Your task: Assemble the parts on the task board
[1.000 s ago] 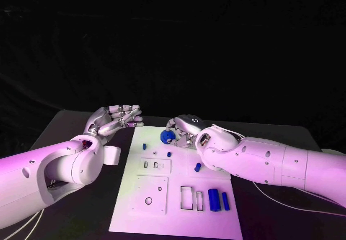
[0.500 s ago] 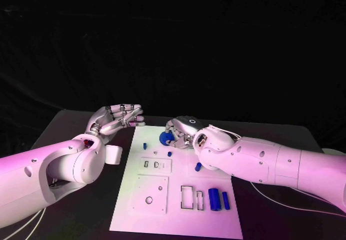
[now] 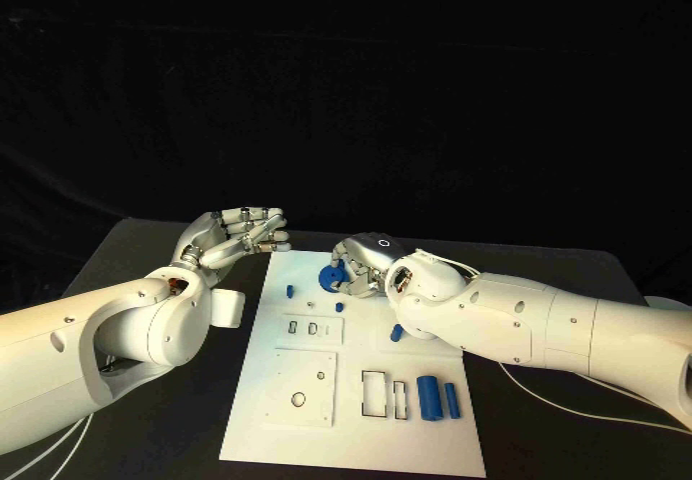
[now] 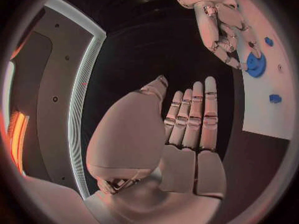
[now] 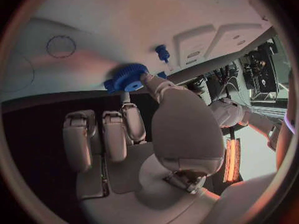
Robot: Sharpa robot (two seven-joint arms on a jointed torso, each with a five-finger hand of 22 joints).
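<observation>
The white task board (image 3: 346,420) lies in the middle of the table. At its far end my right hand (image 3: 369,264) pinches a blue gear (image 3: 335,275) between thumb and finger, low over the board. In the right wrist view the thumb presses the blue gear (image 5: 129,77) and a small blue peg (image 5: 162,51) stands just beyond it. My left hand (image 3: 238,238) hovers off the board's far left corner, fingers straight and apart from the thumb, holding nothing. The left wrist view shows this left hand (image 4: 187,129) and, past it, the blue gear (image 4: 255,64).
Small blue pegs (image 3: 290,292) (image 3: 339,307) (image 3: 395,333) stand on the board behind two raised plates with slots. Two blue cylinders (image 3: 428,397) (image 3: 451,400) lie near the board's near right beside rectangular slots. Bare black table (image 3: 562,440) flanks the board.
The right forearm has shifted slightly to the left while the hand keeps the gear at about the same spot. The left hand has barely moved.
</observation>
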